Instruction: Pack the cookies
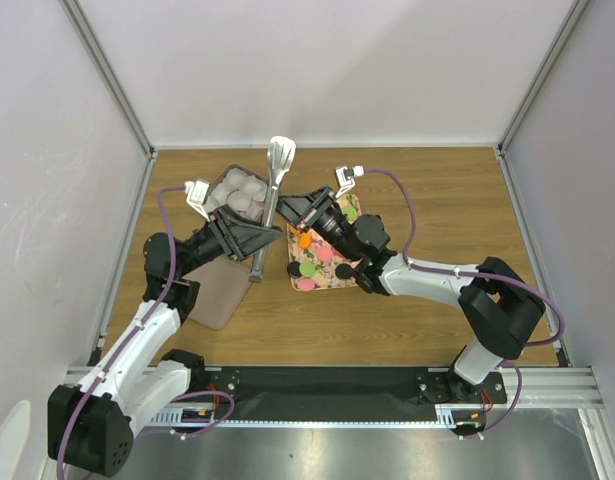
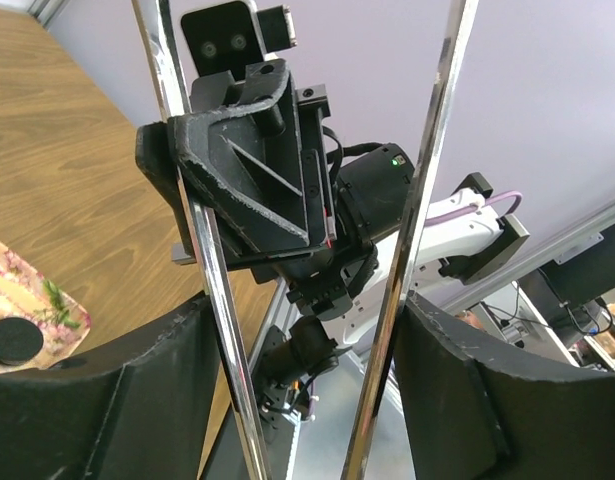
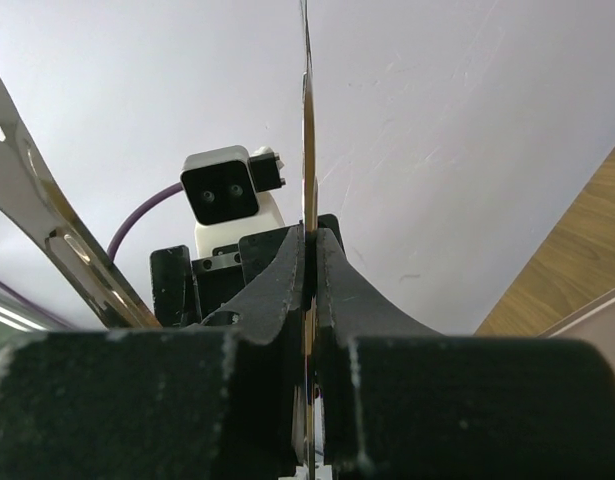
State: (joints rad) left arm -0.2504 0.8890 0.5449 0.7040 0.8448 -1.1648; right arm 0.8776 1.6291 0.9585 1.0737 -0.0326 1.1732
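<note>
Black fingers of the right gripper (image 3: 309, 245) are pressed together on one thin steel arm of the tongs (image 1: 277, 170). That arm shows edge-on between them in the right wrist view. The second arm of the tongs stands free, off to the left in the same view.

The left gripper (image 2: 307, 320) has its fingers (image 2: 117, 400) apart, with both arms of the tongs running up between them. Each arm lies close against the inner face of the finger nearest it. Whether those fingers press on the steel cannot be told. In the left wrist view the right gripper clamps the tong arm further up, beyond the left gripper.

From above, the tongs lie lengthwise between the two grippers, head towards the far wall and joined end towards the arm bases. The left gripper meets them from the left, the right gripper from the right.

The cookies (image 1: 309, 268) lie on the floral tray (image 1: 327, 280), which sits just right of the tongs and partly under the right gripper and wrist. Orange, green, pink and black discs are visible, lying flat on the tray. One black disc shows on the tray's corner at the lower left of the left wrist view.

White cups (image 1: 242, 190) cluster left of the tongs, touching one another. A brown mat (image 1: 217, 295) lies on the table (image 1: 437, 200) beside the left arm.
</note>
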